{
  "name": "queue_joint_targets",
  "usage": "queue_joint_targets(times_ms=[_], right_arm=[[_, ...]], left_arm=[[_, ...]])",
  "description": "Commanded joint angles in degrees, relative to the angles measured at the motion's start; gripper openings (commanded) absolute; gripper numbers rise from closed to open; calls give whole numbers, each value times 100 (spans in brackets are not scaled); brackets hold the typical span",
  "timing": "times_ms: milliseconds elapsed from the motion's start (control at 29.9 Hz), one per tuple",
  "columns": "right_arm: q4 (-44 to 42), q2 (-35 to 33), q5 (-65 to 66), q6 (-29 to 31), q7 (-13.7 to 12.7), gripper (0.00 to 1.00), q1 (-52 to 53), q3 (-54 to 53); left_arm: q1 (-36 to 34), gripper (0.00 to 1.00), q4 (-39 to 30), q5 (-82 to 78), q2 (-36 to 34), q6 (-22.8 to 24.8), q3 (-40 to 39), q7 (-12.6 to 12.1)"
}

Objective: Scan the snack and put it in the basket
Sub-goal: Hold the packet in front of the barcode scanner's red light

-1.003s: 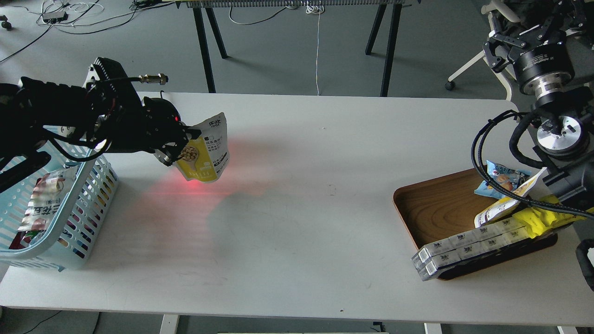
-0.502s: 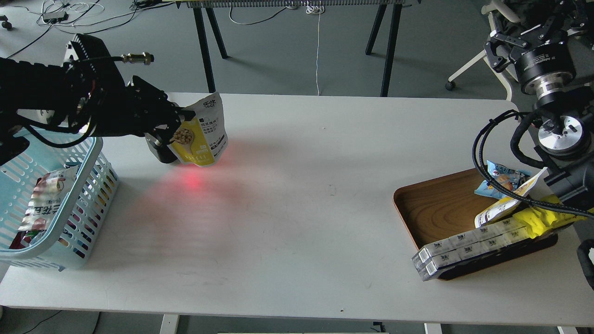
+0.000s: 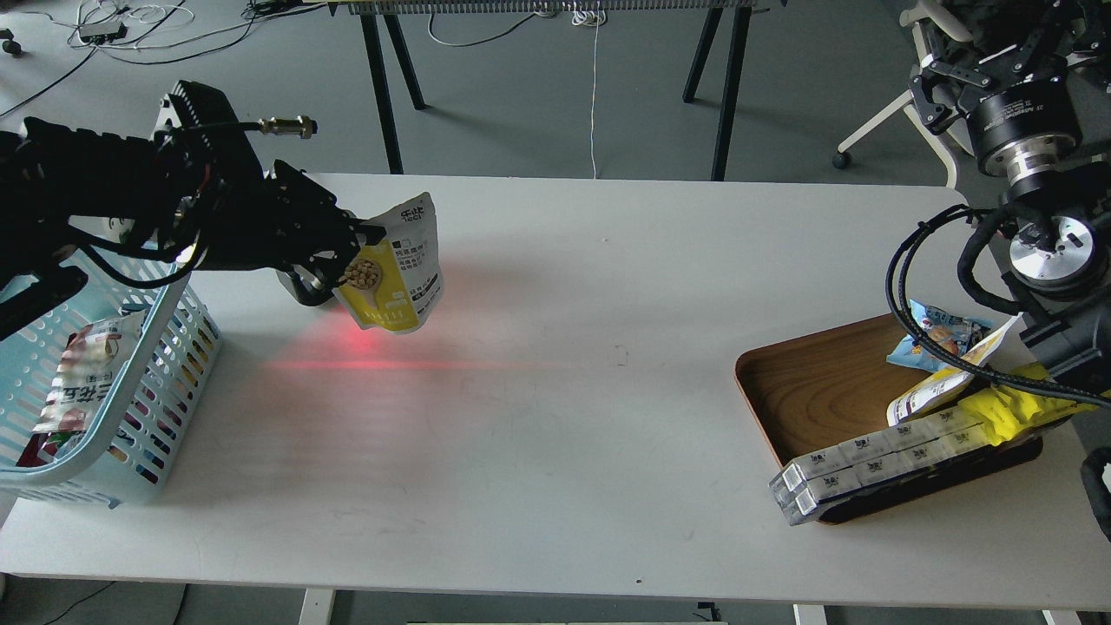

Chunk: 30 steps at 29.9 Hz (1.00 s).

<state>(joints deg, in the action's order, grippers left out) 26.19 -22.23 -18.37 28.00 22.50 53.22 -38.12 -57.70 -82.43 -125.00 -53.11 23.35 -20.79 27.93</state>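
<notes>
The snack [image 3: 397, 273], a yellow-and-white pouch picturing beige balls, hangs upright in my left gripper [image 3: 351, 252], which is shut on its left edge and holds it above the white table [image 3: 564, 391]. A red light glows on the table below the pouch. The light blue basket [image 3: 130, 347] stands at the table's left edge, left of and below the pouch, with a red-and-white bag [image 3: 74, 378] inside. My right gripper [image 3: 985, 61] is raised at the far upper right, beyond the table; its fingers look spread and hold nothing.
A brown wooden tray [image 3: 807, 382] at the right holds a small light-blue snack bag [image 3: 937, 334], a long yellow pack [image 3: 1015, 408] and grey-white boxes [image 3: 877, 460]. Black cables hang from my right arm over the tray. Table legs and cords lie beyond the far edge.
My left gripper with the pouch has shifted right and slightly down in view since half a second ago, after lifting up and back before. The red glow on the table now has a thin line across it.
</notes>
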Motion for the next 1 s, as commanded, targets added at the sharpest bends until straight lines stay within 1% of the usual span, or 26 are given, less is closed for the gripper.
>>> queue_joint_targets(times_ms=[0,201,401,635,970], right_arm=[[0,0,0,0,0,96,4,-2],[0,9,0,0,0,96,13,-11],[0,9,0,0,0,96,13,-11],[0,0,0,0,0,96,39,-11],[9,17,0,0,8,96,48,-20]], left_arm=[[118,0,-9,0,11,-15,5,-68],[118,0,-36,0,-6,-24,-4,-34],[48,0,-290,0,-103,-6,-109,7],[48,0,-291,0,-288,-24,-197,7],[206,0,-256,0,-42,-24,-75,7]])
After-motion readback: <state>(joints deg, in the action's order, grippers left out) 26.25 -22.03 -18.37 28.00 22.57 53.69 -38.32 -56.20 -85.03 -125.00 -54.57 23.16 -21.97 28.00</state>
